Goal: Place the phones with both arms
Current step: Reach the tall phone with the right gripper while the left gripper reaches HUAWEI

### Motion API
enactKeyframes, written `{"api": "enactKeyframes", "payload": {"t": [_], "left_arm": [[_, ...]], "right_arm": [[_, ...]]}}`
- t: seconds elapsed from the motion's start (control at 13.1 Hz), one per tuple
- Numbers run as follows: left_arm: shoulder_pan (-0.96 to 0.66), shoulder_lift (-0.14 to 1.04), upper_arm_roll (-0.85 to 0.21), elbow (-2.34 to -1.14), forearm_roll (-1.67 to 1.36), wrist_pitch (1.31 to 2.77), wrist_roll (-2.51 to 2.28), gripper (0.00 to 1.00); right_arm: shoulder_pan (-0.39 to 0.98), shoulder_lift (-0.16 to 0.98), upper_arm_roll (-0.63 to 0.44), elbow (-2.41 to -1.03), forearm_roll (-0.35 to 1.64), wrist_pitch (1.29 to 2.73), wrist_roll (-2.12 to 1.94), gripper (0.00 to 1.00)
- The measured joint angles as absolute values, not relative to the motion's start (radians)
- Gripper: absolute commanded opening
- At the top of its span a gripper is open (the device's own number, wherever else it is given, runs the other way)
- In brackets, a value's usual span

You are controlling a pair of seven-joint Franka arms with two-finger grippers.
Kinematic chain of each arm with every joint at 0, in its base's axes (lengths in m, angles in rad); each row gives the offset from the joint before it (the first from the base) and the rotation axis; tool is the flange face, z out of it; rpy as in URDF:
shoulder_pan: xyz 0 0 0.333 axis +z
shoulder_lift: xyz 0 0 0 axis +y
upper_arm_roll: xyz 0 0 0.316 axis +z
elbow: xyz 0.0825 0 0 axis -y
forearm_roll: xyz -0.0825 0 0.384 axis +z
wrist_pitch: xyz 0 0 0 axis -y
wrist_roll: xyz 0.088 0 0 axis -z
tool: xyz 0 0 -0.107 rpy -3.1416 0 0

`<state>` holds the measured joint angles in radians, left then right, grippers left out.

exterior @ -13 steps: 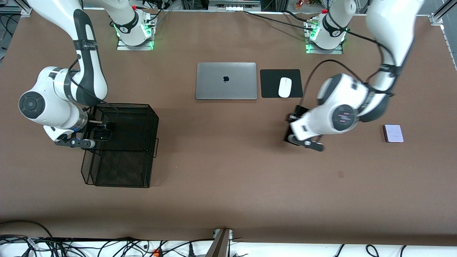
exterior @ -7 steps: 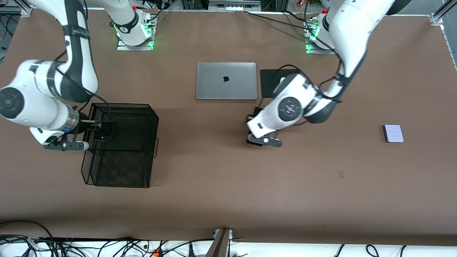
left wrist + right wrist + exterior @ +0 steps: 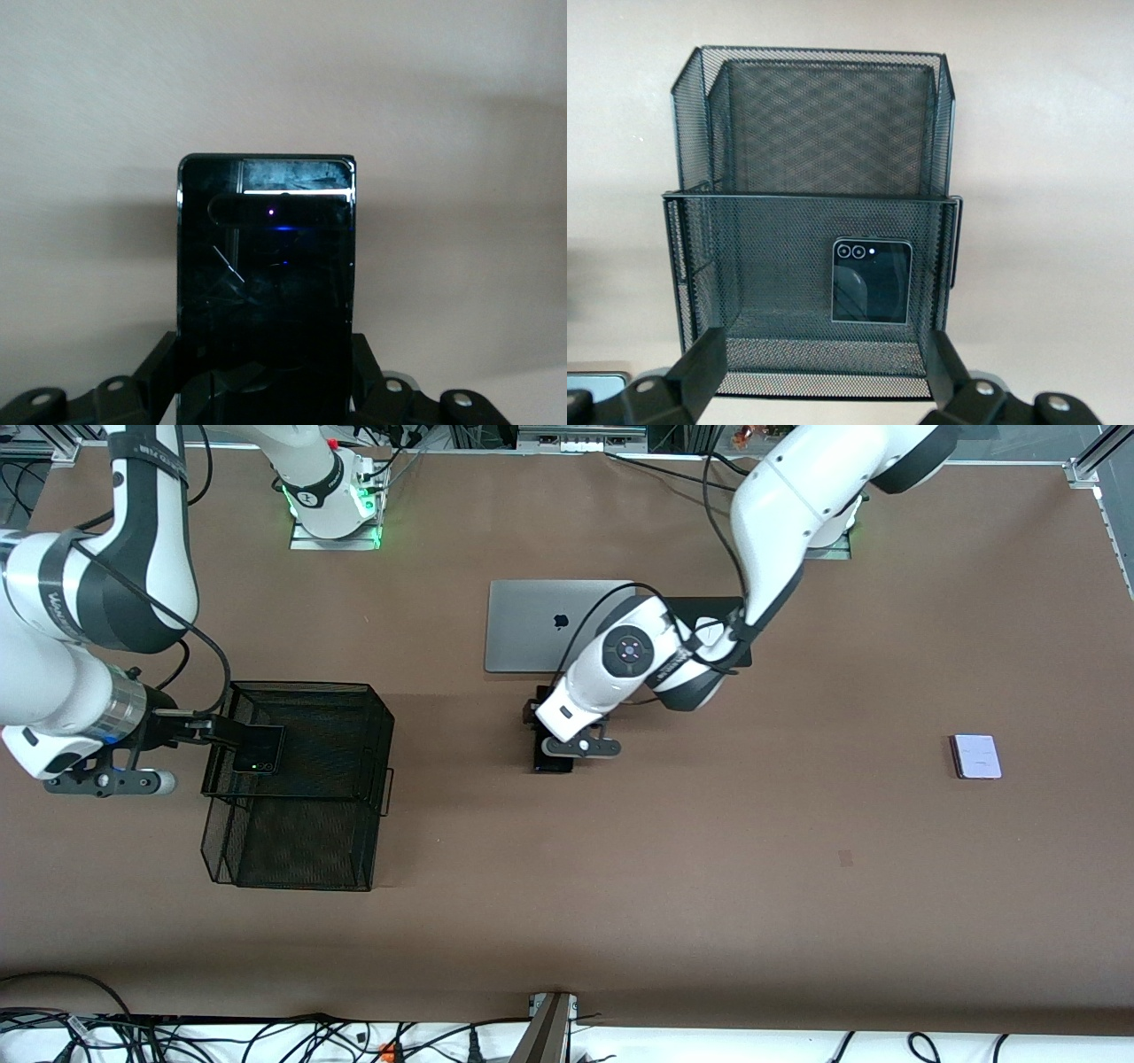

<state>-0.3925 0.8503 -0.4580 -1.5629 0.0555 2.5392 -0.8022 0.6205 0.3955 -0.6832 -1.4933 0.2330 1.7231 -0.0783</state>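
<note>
The right gripper [image 3: 190,731] hangs just outside the mesh tray [image 3: 354,717], at its rim toward the right arm's end of the table, and the small squarish phone [image 3: 257,749] lies in the tray's upper tier just beside that gripper. The left gripper [image 3: 554,735] is over bare table with the long phone [image 3: 266,283] between its fingers, the laptop [image 3: 532,624] beside it toward the bases. The third phone [image 3: 975,756] lies well apart from it, toward the left arm's end.

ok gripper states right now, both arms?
Left gripper: closed on the long black phone, over the table near the laptop.
Right gripper: open, empty, beside the mesh tray.
</note>
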Motion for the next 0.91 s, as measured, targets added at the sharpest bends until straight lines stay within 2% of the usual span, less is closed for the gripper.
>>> {"api": "enactKeyframes", "payload": {"t": [0.08, 0.15, 0.23, 0.3, 0.69, 0.76, 0.91], "left_arm": [[-0.398, 0.865, -0.455, -1.563, 0.055, 2.562, -0.804, 0.12], [-0.398, 0.876, -0.454, -1.562, 0.055, 2.572, -0.805, 0.32], [-0.398, 0.881, -0.454, -1.560, 0.056, 2.574, -0.805, 0.85], [-0.400, 0.884, -0.454, -1.558, 0.056, 2.575, -0.804, 1.00], [-0.393, 0.879, -0.450, -1.533, 0.056, 2.571, -0.804, 1.00], [-0.380, 0.867, -0.445, -1.524, 0.056, 2.545, -0.804, 1.00], [-0.318, 0.807, -0.442, -1.503, 0.057, 2.386, -0.773, 1.00]], "right_arm": [[0.621, 0.395, -0.683, -1.488, 0.233, 1.720, -0.078, 1.00], [0.620, 0.396, -0.683, -1.488, 0.233, 1.719, -0.078, 1.00], [0.620, 0.396, -0.683, -1.488, 0.232, 1.718, -0.078, 1.00], [0.620, 0.396, -0.683, -1.488, 0.232, 1.717, -0.078, 1.00], [0.621, 0.399, -0.681, -1.488, 0.232, 1.717, -0.078, 1.00], [0.623, 0.399, -0.680, -1.488, 0.232, 1.718, -0.078, 1.00], [0.640, 0.401, -0.675, -1.488, 0.233, 1.726, -0.045, 1.00]]}}
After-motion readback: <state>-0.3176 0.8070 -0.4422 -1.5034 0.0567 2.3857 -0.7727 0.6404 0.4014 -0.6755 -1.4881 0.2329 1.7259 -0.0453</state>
